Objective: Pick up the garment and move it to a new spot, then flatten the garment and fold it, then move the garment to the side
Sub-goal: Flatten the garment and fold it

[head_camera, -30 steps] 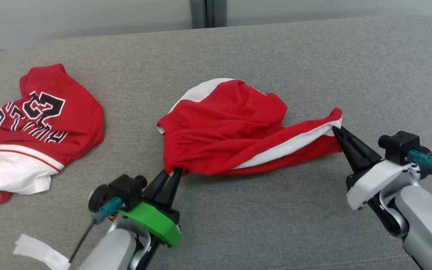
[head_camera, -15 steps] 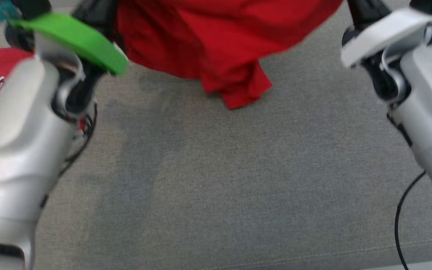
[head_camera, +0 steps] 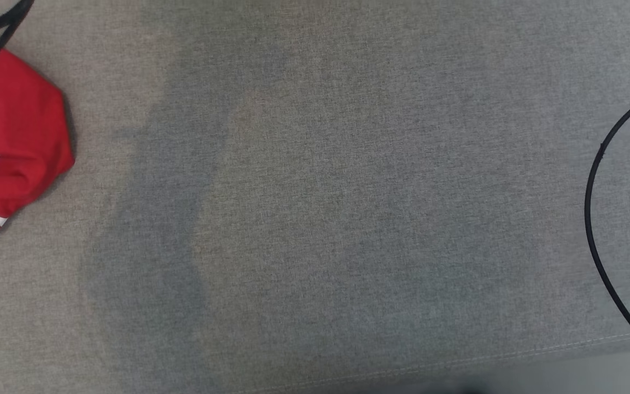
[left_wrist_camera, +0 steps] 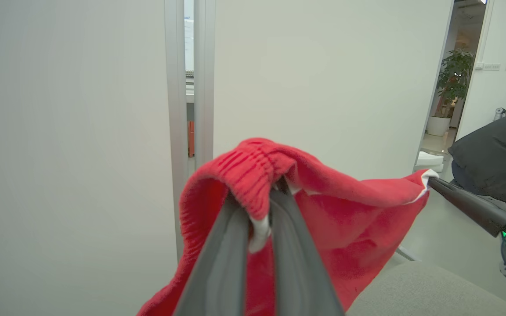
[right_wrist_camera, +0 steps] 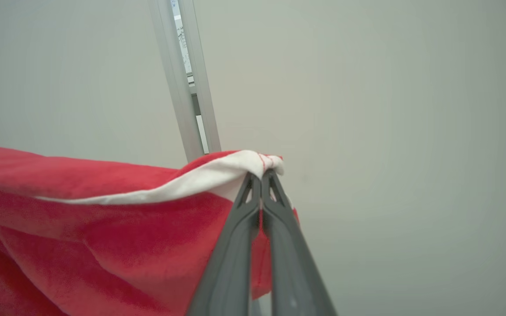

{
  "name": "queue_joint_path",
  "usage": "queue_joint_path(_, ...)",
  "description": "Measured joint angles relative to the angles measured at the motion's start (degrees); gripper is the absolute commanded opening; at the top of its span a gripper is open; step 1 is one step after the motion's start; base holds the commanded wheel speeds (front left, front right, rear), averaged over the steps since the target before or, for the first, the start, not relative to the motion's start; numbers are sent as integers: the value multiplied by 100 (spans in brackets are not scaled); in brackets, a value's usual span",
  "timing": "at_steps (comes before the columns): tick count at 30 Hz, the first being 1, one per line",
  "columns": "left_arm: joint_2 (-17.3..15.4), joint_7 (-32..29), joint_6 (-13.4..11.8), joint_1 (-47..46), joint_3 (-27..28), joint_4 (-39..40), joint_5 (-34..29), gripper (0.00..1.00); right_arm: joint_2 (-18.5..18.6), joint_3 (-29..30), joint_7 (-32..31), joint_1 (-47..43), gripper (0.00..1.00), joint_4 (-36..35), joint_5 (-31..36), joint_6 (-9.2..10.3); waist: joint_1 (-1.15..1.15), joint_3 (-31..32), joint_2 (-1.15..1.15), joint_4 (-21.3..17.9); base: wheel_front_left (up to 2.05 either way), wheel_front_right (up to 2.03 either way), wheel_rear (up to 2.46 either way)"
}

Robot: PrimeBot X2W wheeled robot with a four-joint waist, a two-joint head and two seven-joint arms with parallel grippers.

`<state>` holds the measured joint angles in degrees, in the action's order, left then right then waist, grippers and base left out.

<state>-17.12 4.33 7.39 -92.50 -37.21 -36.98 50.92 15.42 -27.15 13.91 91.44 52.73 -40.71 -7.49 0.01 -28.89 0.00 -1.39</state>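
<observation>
The pale wall (left_wrist_camera: 68, 131) stands well beyond the fingertips of both grippers, with a grey metal frame strip (left_wrist_camera: 187, 101) running up it just left of the left gripper's tips. Below and to the right of the left gripper (left_wrist_camera: 257, 206) lies the grey upholstered seat (left_wrist_camera: 415, 289). A second red and white jersey (head_camera: 17, 137) with lettering sits at the seat's left edge in the head view, and a black cable (head_camera: 593, 219) loops over its right side. Far past the right gripper (left_wrist_camera: 437, 188), through a doorway, there is a potted plant (left_wrist_camera: 453, 83), and nearer to it a dark padded shape (left_wrist_camera: 494, 153); what that is I cannot tell.

The garment (left_wrist_camera: 358, 210) hangs in the air, stretched between the two grippers and clear of the seat. It is red and soft, with a ribbed elastic band bunched over the left gripper's fingers (left_wrist_camera: 297, 263) and a white stripe running to the corner at the right gripper's tips. Its loose cloth drapes down in folds, covering the lower wall in front of the left gripper.

The left gripper is clamped on the elastic band, cloth filling the narrow gap between its fingers. The right gripper's fingers are pressed together, pinching the white-trimmed corner.

That makes two grippers, two red garments (one aloft, one lying), one cable, one plant
</observation>
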Motion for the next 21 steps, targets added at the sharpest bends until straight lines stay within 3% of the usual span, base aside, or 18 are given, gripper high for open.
queue_joint_path(5, 19, 210, 0, 19, -370, -180, 272, 0, -67, -169, 81, -49, 0, 88, -109, 0, 0, -128, 0, -49, 0, 0, 0)
queue_joint_path(10, -30, 557, 0, 786, -833, -194, 470, 0, 5, -452, 105, -796, 0, -21, -210, 0, 0, -61, 0, -102, 0, 0, 0)
queue_joint_path(16, -258, 979, 0, 2399, -1251, 2, 689, 0, 260, -568, 112, -2374, 0, -854, -291, 0, -1, 234, 0, -160, 0, 0, 0)
queue_joint_path(21, -230, 1063, -46, 3795, -1191, 444, 561, 0, 598, -669, 113, -3755, 0, -1533, -260, 0, -1, 593, 0, -180, 0, 0, 0)
